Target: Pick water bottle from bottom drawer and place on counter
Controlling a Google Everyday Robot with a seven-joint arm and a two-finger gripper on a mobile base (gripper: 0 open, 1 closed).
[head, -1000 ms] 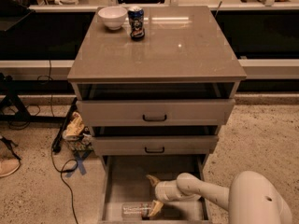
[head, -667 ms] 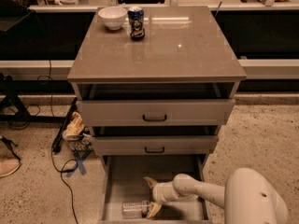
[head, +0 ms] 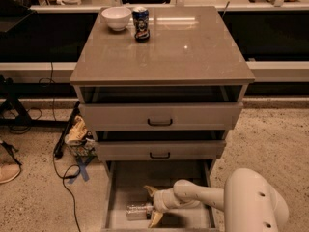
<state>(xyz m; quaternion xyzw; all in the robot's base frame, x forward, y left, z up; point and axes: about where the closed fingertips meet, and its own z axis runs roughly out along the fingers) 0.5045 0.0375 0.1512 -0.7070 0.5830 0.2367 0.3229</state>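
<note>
Down in bottom drawer [head: 130, 178], tool [head: 152, 206] (spread) mid-floor

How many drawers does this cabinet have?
3. The top drawer and middle drawer are slightly pulled out; the bottom drawer is open widest, holding the water bottle and the open gripper. None appears hidden.

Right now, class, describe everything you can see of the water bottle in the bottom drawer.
The water bottle is small, of clear plastic that looks ribbed. It lies on its side on the floor of the open bottom drawer, near the front left. The gripper, open, straddles its right end; whether it touches the bottle cannot be told.
</note>
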